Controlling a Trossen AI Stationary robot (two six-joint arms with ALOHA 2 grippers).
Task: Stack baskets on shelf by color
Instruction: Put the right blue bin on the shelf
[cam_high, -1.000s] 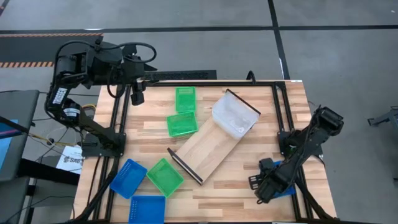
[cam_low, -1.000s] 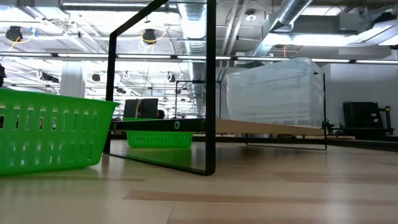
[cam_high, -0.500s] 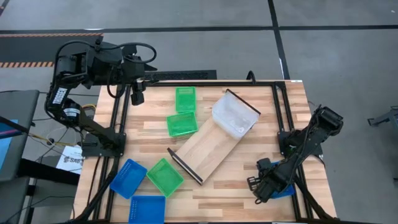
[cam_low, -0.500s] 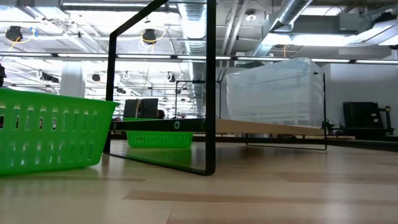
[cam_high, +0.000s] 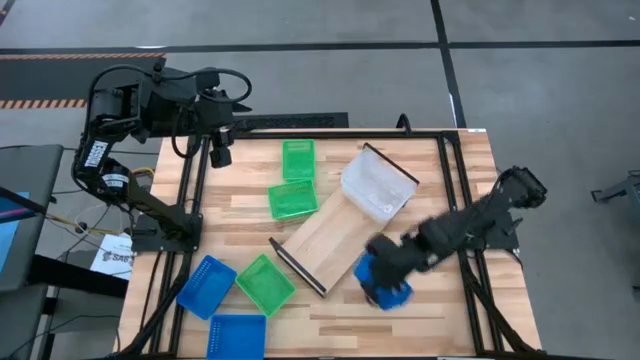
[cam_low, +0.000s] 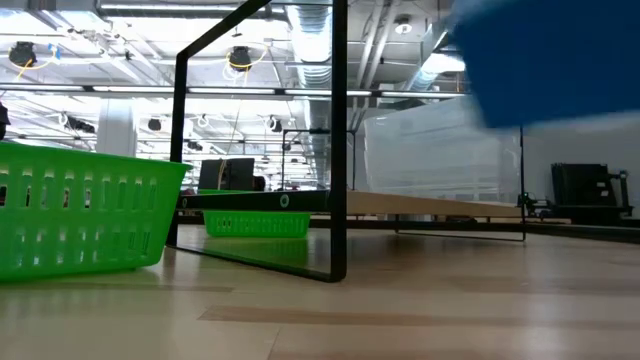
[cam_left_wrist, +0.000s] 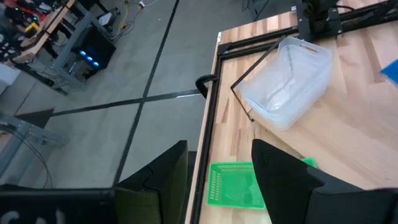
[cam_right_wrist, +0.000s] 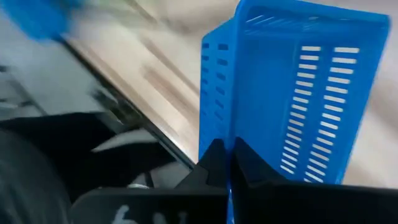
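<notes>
My right gripper (cam_high: 378, 275) is shut on a blue basket (cam_high: 388, 291), blurred above the table beside the near end of the shelf (cam_high: 335, 235). The low view shows this basket (cam_low: 550, 60) high up. The shelf lies slanted on the table, with a clear basket (cam_high: 378, 187) on its far end. Three green baskets (cam_high: 298, 158) (cam_high: 292, 199) (cam_high: 265, 284) and two more blue baskets (cam_high: 207, 286) (cam_high: 236, 336) rest on the tabletop. My left gripper (cam_left_wrist: 217, 174) is open, high over the far left corner. My right gripper pinches the blue basket's side wall at its rim (cam_right_wrist: 217, 140), seemingly one finger inside and one outside. The fingers slant down at it from the table's right. The basket is lifted clear of the table and hangs tilted below the fingers.
Black metal rails (cam_high: 445, 180) frame the tabletop on the left, far and right sides. The shelf's black end frame (cam_low: 340, 150) stands upright near the table's middle. Bare wood lies along the near right part of the table (cam_high: 440, 320).
My right gripper has swung from the near right corner up and toward the table's left, to the shelf's near end, turning as it went. The blue basket that lay under it has come off the table with it and now hangs tilted.
</notes>
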